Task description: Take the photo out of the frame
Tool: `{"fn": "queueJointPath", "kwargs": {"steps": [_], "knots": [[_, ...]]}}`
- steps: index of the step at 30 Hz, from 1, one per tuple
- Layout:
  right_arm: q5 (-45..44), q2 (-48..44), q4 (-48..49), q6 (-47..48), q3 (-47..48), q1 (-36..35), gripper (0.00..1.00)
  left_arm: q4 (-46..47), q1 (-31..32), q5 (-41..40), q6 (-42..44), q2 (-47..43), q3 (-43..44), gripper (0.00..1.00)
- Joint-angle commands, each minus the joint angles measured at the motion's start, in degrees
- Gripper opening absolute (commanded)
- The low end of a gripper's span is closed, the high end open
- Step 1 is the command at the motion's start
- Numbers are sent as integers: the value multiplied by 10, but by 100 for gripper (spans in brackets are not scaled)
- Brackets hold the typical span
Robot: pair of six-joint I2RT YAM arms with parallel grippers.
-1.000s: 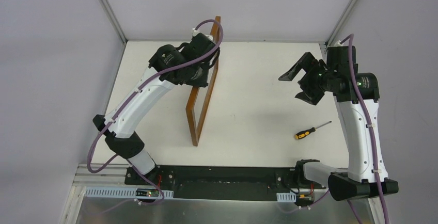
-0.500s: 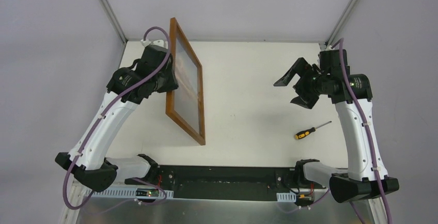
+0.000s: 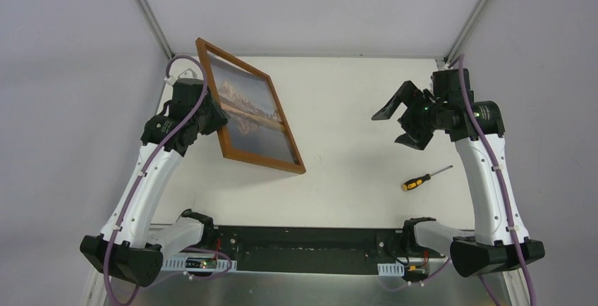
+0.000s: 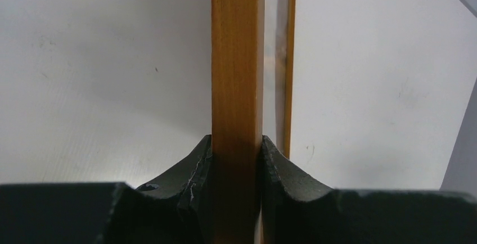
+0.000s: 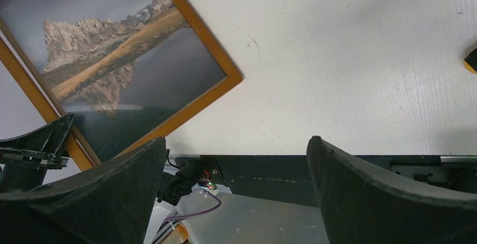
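**Left arm.** The left gripper (image 3: 206,117) is clamping the left rail of the frame (image 3: 264,163). The left wrist view is showing both pads pressing squarely on the wood, one on each face.

**Task item.** The frame is being held up at the left side of the table (image 3: 352,94), tilted, with its picture side facing up and to the right. Its near right corner is sitting close to the surface (contact cannot be confirmed). The photo (image 3: 250,112) is lying inside the frame with a gap at the far rail, with all four rails around it.

**Right arm.** The right gripper (image 3: 396,126) is hanging over the far right of the table, jaws wide apart and holding nothing. It is well apart from the frame. A screwdriver (image 3: 425,178) is lying nearer the bases on the right, untouched.

**Assessment.** The step in hand appears to be laying the frame down on the table.
- The clamp is bearing on the rail only, which is sound.
- A single-point hold is likely leaving the frame free to pivot, so resting a corner on the table would steady it.
- The back is facing away from every view, and removal probably calls for access from that side.
- Pressing on the face is inadvisable; it appears glazed, judging by a faint reflection.
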State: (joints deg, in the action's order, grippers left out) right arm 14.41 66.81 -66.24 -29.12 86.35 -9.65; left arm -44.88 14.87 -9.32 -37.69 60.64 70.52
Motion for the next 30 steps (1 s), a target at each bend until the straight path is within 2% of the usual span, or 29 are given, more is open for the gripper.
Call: {"fn": "queueJointPath", "kwargs": {"steps": [1,12,30], "knots": [[6,2,6,3,-9,-4,99,-4,-34,-26,30,7,-53,0],[14,1,8,5,-31,-7,99,14,-139,-12,107,9,-110,0],[14,3,9,11,-47,-14,99,32,-156,-16,135,11,-156,0]]}}
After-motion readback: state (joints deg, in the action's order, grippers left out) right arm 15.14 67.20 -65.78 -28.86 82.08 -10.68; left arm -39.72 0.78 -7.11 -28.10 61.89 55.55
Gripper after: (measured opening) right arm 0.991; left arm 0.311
